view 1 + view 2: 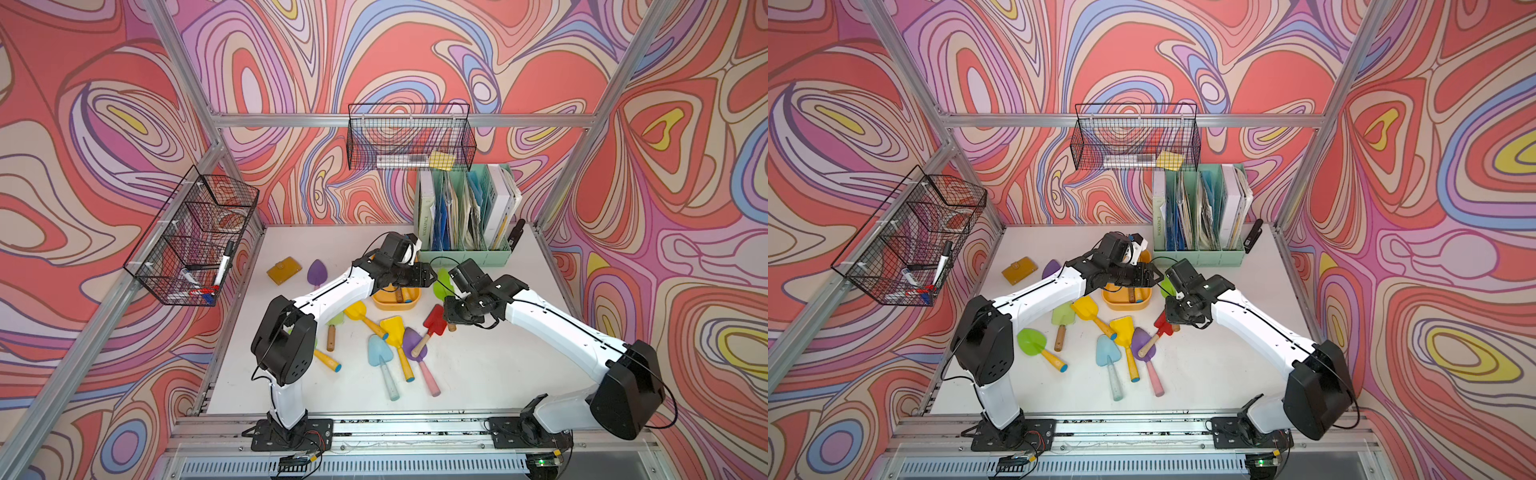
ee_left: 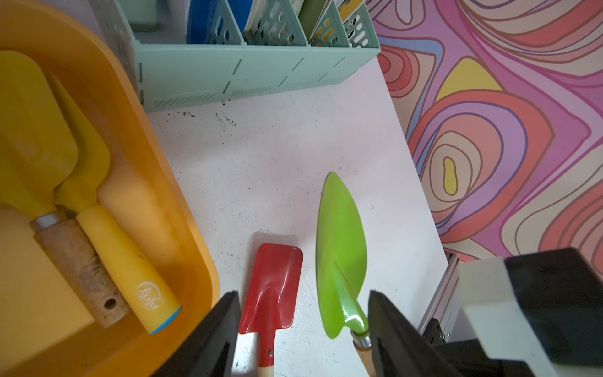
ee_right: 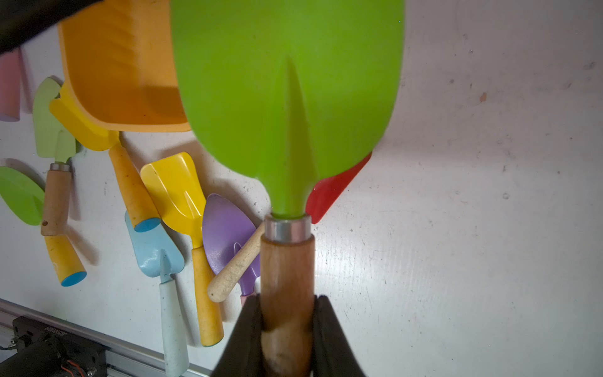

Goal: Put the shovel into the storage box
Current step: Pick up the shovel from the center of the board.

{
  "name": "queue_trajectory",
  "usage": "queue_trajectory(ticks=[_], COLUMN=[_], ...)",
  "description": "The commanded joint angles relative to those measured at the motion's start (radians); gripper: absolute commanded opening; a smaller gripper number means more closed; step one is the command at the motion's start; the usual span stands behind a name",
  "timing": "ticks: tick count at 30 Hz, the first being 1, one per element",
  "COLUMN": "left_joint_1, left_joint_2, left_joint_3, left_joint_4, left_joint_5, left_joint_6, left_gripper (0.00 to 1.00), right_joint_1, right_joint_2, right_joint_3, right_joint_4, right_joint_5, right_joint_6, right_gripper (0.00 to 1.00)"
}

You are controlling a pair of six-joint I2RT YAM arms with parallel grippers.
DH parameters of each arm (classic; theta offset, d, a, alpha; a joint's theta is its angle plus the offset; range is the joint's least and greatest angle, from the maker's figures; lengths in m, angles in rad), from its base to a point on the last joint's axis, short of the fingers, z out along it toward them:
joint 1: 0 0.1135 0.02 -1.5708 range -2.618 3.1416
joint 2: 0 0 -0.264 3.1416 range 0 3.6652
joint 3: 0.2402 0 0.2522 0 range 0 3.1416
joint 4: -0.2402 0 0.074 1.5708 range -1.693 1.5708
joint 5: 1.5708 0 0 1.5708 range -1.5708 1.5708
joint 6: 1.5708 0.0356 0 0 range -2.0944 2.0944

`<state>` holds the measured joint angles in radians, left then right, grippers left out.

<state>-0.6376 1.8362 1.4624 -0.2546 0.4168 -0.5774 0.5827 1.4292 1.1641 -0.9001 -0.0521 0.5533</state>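
right gripper [image 3: 287, 313]: jaws clamped on green shovel [image 3: 287, 98] wooden handle | left gripper [image 2: 303, 295]: jaws wide apart, empty, near storage box [image 2: 169, 156] | box contents: two yellow shovels [image 2: 81, 163]

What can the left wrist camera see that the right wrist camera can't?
Only the left wrist view shows the mint-green file organizer, the two yellow shovels lying inside the storage box, and the open left gripper. Only the right wrist view shows the right gripper clamped on the wooden handle of the green shovel, plus the purple shovel and blue shovel. Both show the green shovel, the red shovel and the storage box.
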Motion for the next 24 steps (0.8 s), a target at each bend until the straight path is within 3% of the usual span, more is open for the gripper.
queue_trajectory(ticks=[1, 6, 14, 24], left_joint_1=[-0.008, -0.008, -0.008, -0.008], left_joint_2=[-0.015, -0.008, -0.01, -0.009], left_joint_3=[-0.018, -0.037, -0.04, -0.049], left_joint_4=[0.051, 0.092, 0.104, 0.102], left_joint_5=[0.037, 0.077, 0.08, 0.077], left_joint_6=[-0.011, -0.032, -0.041, -0.046], left_gripper=[0.66, 0.63, 0.51, 0.25], right_joint_1=[0.005, 0.006, 0.005, 0.005], right_joint_2=[0.014, 0.041, 0.054, 0.038], right_joint_3=[0.041, 0.072, 0.087, 0.083], right_joint_4=[0.037, 0.046, 0.058, 0.083], right_joint_5=[-0.019, -0.042, -0.056, -0.073], right_joint_6=[-0.026, -0.047, -0.056, -0.05], right_gripper=[0.0, 0.0, 0.0, 0.0])
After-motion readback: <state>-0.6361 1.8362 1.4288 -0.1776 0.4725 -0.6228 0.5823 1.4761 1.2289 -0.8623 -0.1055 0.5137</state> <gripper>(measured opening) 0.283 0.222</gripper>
